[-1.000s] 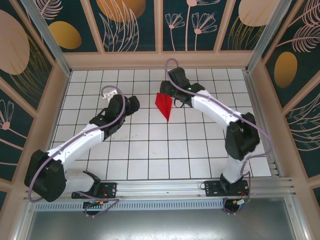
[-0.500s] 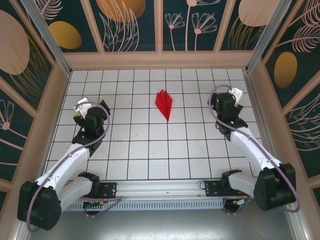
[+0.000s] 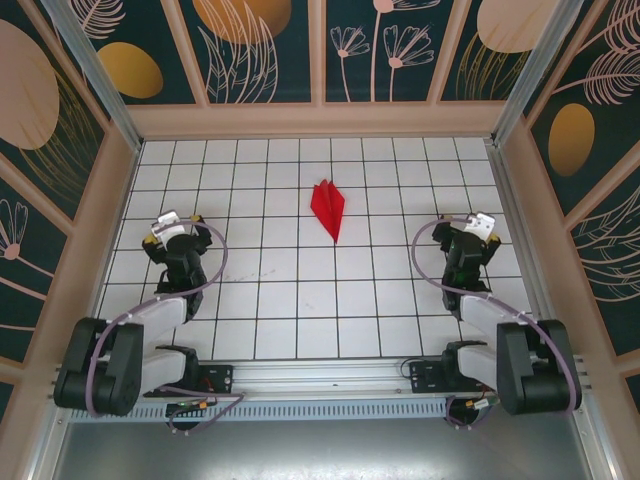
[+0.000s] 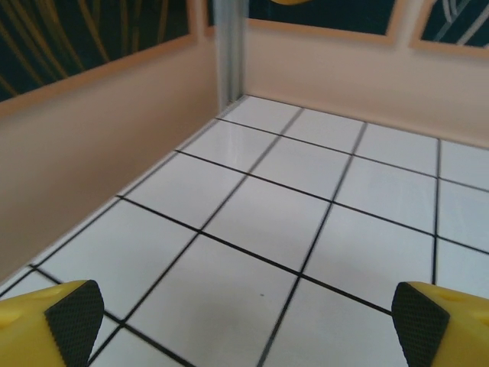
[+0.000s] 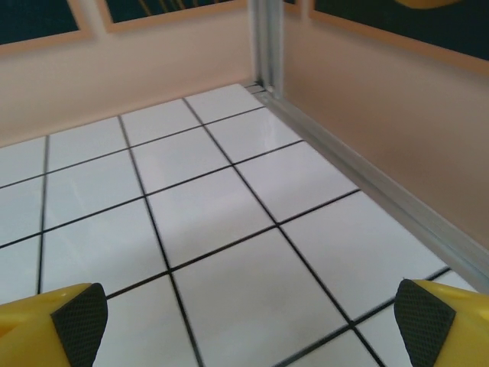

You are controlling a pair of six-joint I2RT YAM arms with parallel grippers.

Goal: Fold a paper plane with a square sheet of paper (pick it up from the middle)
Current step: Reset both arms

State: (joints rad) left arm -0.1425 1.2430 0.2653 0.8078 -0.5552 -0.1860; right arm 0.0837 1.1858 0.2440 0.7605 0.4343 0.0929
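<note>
The white gridded table (image 3: pixel 300 300) is lying bare around the arms. The left gripper (image 4: pixel 244 317) and right gripper (image 5: pixel 244 317) are hovering spread wide, gripping nothing, near opposite sides. The paper plane (image 3: pixel 328 208) is resting mid-table, toward the far edge, apparently pointing nearward.

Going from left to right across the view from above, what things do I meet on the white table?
black left gripper → slim bright red folded paper plane → black right gripper
</note>
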